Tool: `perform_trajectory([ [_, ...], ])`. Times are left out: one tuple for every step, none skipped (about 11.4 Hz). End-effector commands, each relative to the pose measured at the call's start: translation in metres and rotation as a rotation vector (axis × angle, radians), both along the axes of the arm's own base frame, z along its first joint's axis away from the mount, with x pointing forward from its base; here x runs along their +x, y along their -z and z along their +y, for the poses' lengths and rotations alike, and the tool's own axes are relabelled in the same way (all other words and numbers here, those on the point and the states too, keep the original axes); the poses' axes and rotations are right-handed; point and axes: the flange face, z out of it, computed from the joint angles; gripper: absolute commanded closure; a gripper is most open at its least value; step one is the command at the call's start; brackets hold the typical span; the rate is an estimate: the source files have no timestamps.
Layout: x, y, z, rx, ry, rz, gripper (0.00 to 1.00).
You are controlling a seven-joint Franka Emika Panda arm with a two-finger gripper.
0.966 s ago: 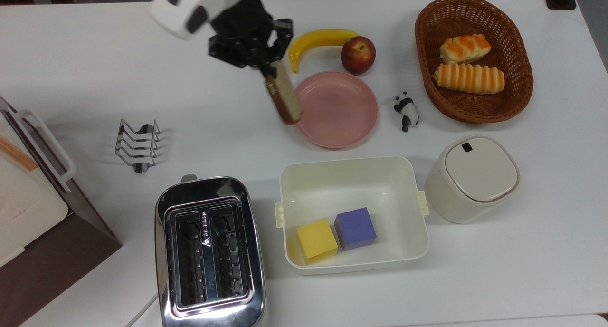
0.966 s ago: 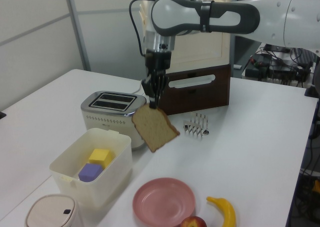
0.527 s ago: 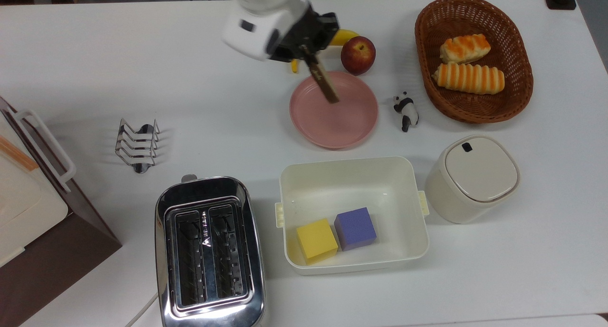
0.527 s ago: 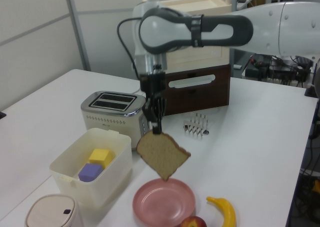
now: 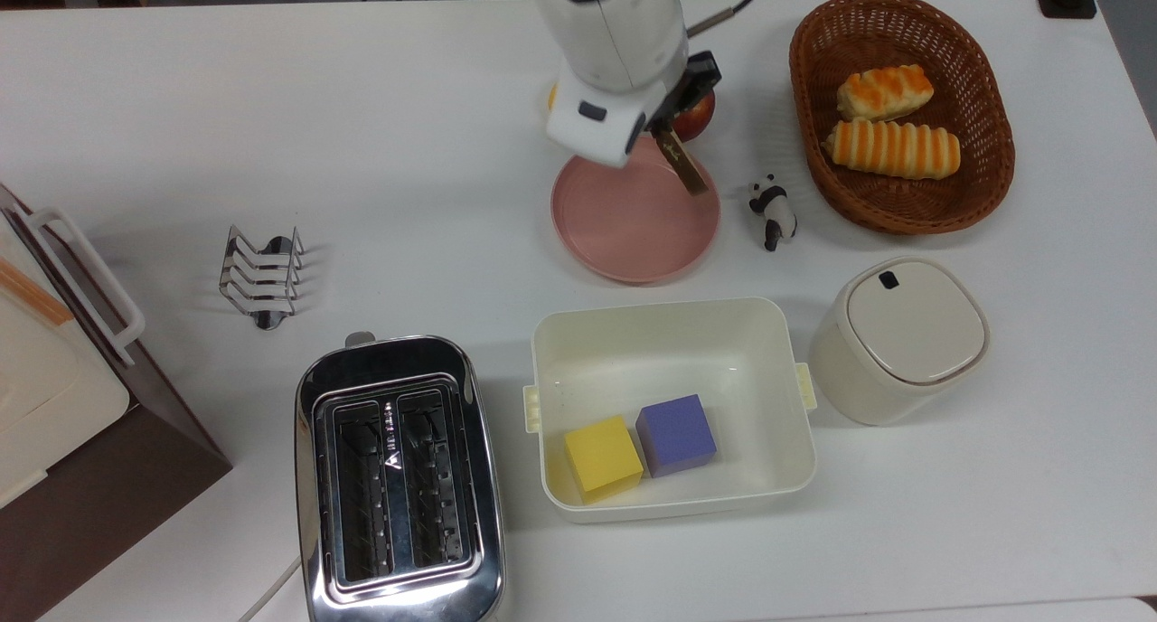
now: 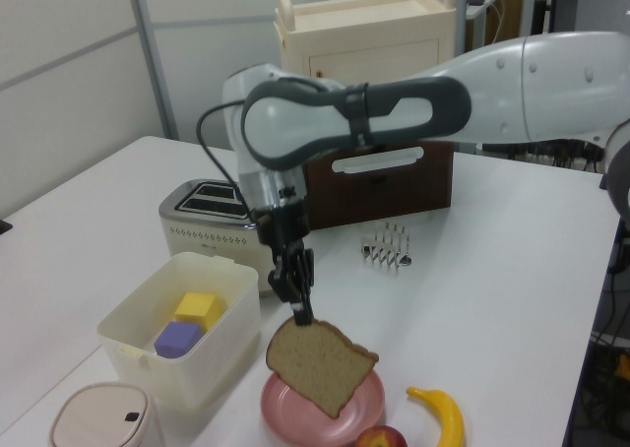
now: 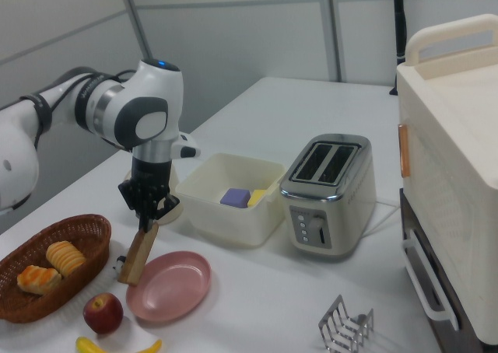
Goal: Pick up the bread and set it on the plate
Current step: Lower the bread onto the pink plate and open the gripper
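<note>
Just below the gripper [image 6: 300,317], the bread [image 6: 320,365] hangs edge-up, pinched at its top crust between the fingers, above the plate [image 6: 366,419] near its top view's right rim.

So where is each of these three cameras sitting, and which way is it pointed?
Top view: overhead, looking straight down on the table; the arm's white wrist covers part of the plate, with the bread edge-on.
Left view: raised at the plate end, facing the toaster; the long arm reaches in from the left view's right.
Right view: at the fruit and toast-rack side, facing the toaster; the arm enters from the right view's left.
Shared: both side views show the end effector shut on the bread above the plate.
</note>
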Motion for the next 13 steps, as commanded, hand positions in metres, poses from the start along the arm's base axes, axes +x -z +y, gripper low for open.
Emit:
perform_trajectory([
  [0.003,0.029,0.014,-0.047,-0.056,0.008,1.0],
  [0.006,0.036,0.014,-0.051,-0.055,0.009,1.0],
  [0.007,0.037,0.013,-0.058,-0.056,-0.002,0.98],
  [0.009,0.042,0.013,-0.065,-0.058,0.002,0.94],
  [0.009,0.044,0.013,-0.068,-0.058,0.003,0.79],
  [0.01,0.046,0.011,-0.083,-0.062,0.002,0.56],
  [0.011,0.046,0.009,-0.102,-0.066,-0.003,0.39],
  [0.013,0.043,0.004,-0.113,-0.062,-0.011,0.29],
  [0.015,0.039,-0.006,-0.122,-0.047,-0.021,0.25],
  [0.018,0.034,-0.018,-0.138,-0.034,-0.03,0.21],
  [0.022,0.025,-0.039,-0.158,-0.01,-0.051,0.19],
  [0.026,0.014,-0.055,-0.167,0.01,-0.071,0.17],
  [0.026,0.003,-0.072,-0.177,0.032,-0.087,0.14],
])
